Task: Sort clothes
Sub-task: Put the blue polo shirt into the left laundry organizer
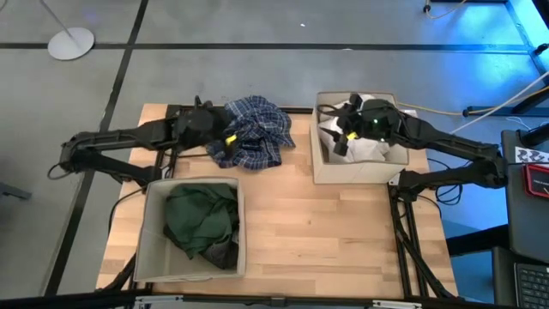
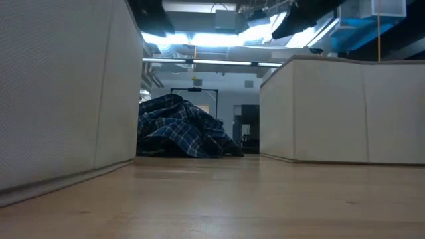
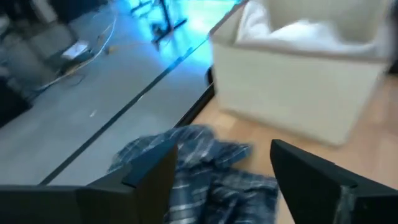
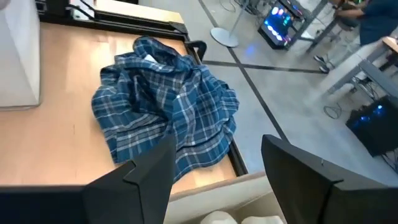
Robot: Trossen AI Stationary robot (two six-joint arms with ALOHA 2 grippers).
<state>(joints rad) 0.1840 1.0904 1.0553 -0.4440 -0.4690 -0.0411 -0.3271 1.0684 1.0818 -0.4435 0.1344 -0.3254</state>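
We read no writing. Left hand (image 1: pixel 225 137) — fingers wide, empty — overhangs the plaid shirt (image 1: pixel 256 130) by the table's (image 1: pixel 326 232) far edge; right hand (image 1: pixel 343 136) gapes wide above the white piece (image 1: pixel 371 150).

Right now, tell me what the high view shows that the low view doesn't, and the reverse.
Only the high view shows the left tool at the plaid shirt, the right tool over the white piece, and the dark green piece in the near bin. Only the low view shows the lit room ceiling. Both share the shirt, two bins and the table.
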